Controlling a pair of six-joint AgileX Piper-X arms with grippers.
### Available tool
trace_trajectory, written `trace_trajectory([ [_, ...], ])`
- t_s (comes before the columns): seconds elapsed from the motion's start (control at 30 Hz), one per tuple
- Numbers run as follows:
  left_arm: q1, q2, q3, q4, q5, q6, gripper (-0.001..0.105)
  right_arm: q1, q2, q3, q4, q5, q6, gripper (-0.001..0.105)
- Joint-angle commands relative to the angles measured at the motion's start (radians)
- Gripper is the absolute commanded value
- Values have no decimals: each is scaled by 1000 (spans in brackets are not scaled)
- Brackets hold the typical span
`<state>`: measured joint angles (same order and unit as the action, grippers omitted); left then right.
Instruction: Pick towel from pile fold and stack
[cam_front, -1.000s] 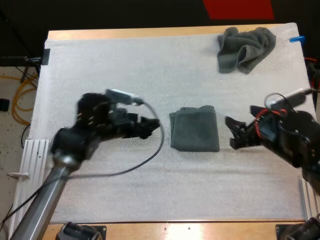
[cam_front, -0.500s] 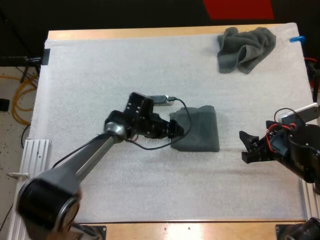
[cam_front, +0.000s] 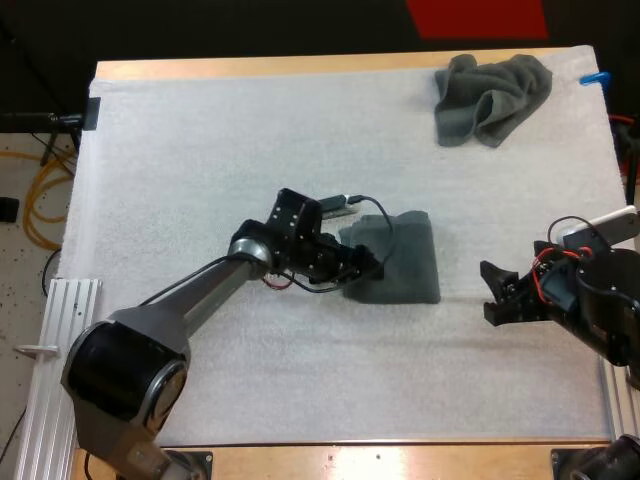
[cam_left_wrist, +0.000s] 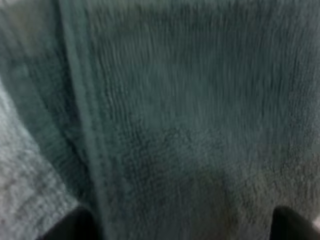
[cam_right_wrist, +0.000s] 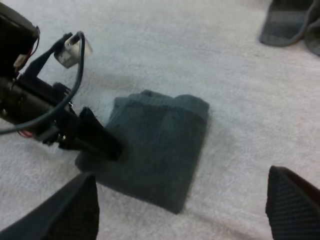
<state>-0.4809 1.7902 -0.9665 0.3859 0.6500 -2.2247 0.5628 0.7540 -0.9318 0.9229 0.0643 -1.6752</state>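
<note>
Counted in the high view: two dark grey-green towels, namely one folded towel (cam_front: 405, 265) just right of frame centre and one crumpled towel (cam_front: 490, 95) at upper right. Same tally of two towels in the right wrist view. Two arms: one left arm (cam_front: 180, 310) from lower left, one right arm (cam_front: 600, 300) at the right edge. Two grippers: one left gripper (cam_front: 368, 268) at mid-frame, one right gripper (cam_front: 497, 292) at far right. Two black fingers (cam_right_wrist: 75, 210) on the right gripper, two more on the left, four in all. One white mat (cam_front: 200, 150). One wooden table (cam_front: 250, 66).
</note>
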Motion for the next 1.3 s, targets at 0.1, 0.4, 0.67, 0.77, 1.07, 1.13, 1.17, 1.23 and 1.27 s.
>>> trace_trajectory([
  [0.1, -79, 30, -37, -30, 5, -33, 71, -1, -7, -5, 1, 8, -9, 67],
  [0.4, -118, 51, -72, -7, -48, -38, 42, -1, -7, -5, 1, 8, -9, 67],
  [0.67, -87, 51, -98, 123, -53, 45, 0, -1, -7, -5, 26, 8, -9, 67],
  [0.77, -38, 40, -119, 275, -135, 159, 0, -1, -7, -5, 55, 8, -12, 67],
  [1.07, 226, -53, -133, 644, -611, 525, 0, -1, -7, -5, 61, 8, -12, 67],
  [1.13, 306, -62, -133, 676, -664, 559, 0, -1, -7, -5, 61, 8, -12, 67],
  [1.17, 341, -64, -133, 685, -675, 568, 0, -1, -7, -5, 61, 8, -12, 67],
  [1.23, 417, -65, -133, 701, -678, 576, 0, -1, -7, -5, 61, 8, -12, 67],
  [1.27, 455, -65, -133, 710, -678, 577, 0, -1, -7, -5, 61, 8, -12, 67],
])
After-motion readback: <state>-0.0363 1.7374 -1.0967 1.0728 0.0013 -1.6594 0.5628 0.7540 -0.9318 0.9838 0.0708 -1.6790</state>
